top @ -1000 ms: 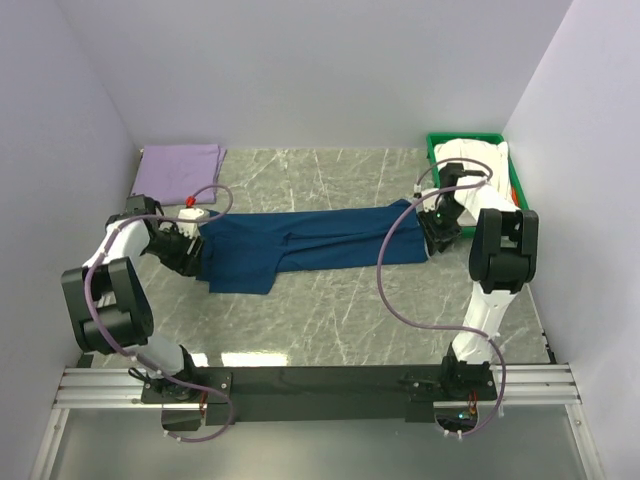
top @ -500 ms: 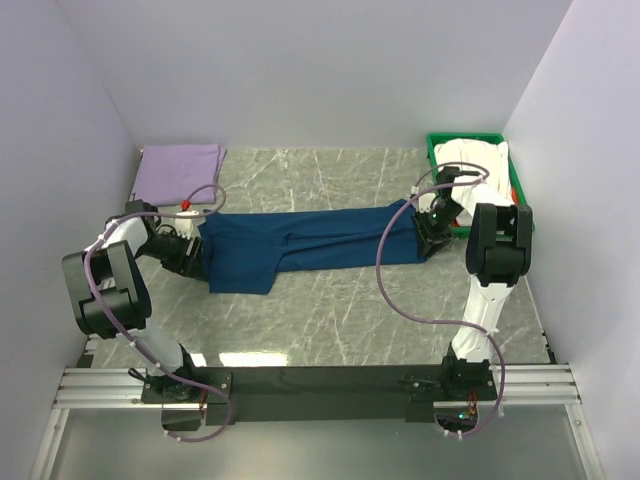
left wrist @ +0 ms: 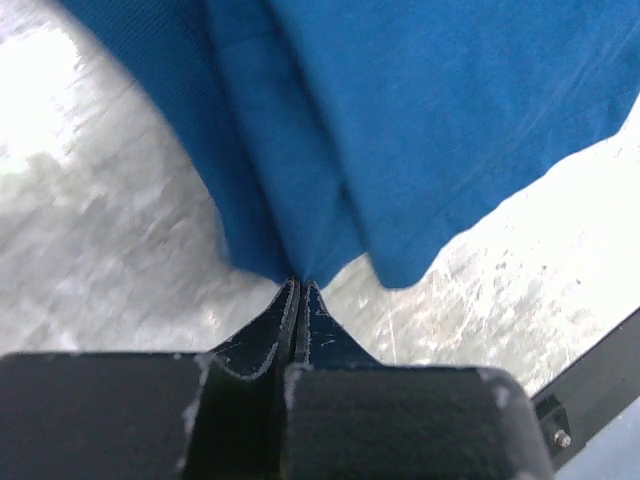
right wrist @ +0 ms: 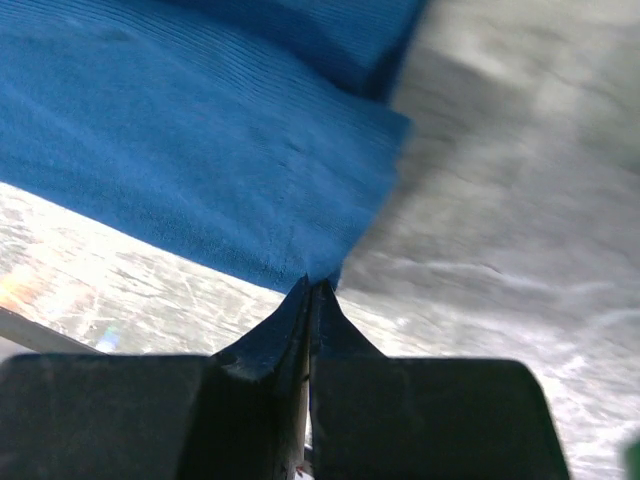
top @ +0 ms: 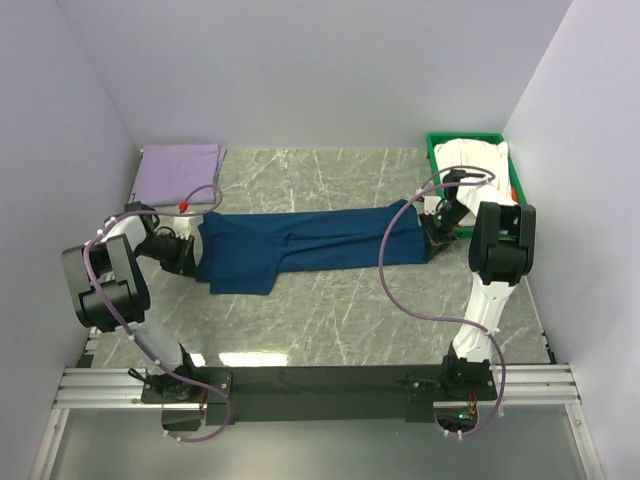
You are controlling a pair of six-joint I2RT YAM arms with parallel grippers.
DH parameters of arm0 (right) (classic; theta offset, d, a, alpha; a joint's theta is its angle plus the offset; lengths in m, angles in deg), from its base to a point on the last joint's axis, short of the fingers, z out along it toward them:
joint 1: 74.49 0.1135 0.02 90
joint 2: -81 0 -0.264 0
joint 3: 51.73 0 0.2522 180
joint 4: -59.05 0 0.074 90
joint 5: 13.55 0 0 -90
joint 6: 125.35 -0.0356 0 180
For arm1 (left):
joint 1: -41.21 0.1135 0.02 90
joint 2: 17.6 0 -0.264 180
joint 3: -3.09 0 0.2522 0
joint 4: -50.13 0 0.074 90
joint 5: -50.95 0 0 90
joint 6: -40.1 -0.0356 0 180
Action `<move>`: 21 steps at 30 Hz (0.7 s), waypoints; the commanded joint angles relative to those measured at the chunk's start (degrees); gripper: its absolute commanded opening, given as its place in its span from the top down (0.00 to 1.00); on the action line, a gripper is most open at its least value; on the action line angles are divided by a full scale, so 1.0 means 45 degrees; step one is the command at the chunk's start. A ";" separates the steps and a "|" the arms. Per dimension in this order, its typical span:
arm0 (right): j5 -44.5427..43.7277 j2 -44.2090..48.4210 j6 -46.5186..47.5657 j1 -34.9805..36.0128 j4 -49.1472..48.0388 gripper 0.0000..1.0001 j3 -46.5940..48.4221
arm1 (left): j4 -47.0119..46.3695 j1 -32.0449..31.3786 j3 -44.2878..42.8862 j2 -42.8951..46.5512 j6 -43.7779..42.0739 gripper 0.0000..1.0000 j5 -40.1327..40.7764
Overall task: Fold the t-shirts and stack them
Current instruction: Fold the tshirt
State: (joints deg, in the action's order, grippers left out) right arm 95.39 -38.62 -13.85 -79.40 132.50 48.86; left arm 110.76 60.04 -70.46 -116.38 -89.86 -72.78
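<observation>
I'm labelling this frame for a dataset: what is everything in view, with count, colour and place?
navy blue t-shirt: one, navy blue, stretched lengthwise across the middle of the table
lavender t-shirt: one, pale lavender, folded flat at the far left corner
white t-shirt: one seen, white, lying in the green bin
green bin: one, green, far right corner
table: one, grey marbled, under it all
cables: two, purple, one looping along each arm
left gripper: one, black, shut on the navy blue t-shirt's left end
right gripper: one, black, shut on its right end
</observation>
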 commanded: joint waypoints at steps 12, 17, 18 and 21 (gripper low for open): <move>-0.1611 0.0839 0.1414 -0.0707 0.1094 1.00 -0.0034 | 0.2083 0.0738 -0.1128 0.0663 -0.1763 0.99 0.1129; -0.2176 0.1130 0.1570 -0.0395 0.0470 1.00 -0.1304 | 0.1830 0.0718 -0.0426 0.0857 -0.2055 0.99 0.1403; -0.2293 0.1170 0.1532 -0.0317 0.0333 1.00 -0.1577 | 0.1888 0.0699 -0.0386 0.0955 -0.2192 0.99 0.1326; -0.2391 0.1034 0.1357 0.0015 0.0661 0.89 -0.1406 | 0.2318 0.0679 -0.0366 0.1442 -0.2680 0.73 0.0916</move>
State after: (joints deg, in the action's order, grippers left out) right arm 89.59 -36.08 -8.67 -80.23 136.30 42.36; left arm 119.68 62.77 -71.99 -114.35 -98.28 -69.09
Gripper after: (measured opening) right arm 0.082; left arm 0.211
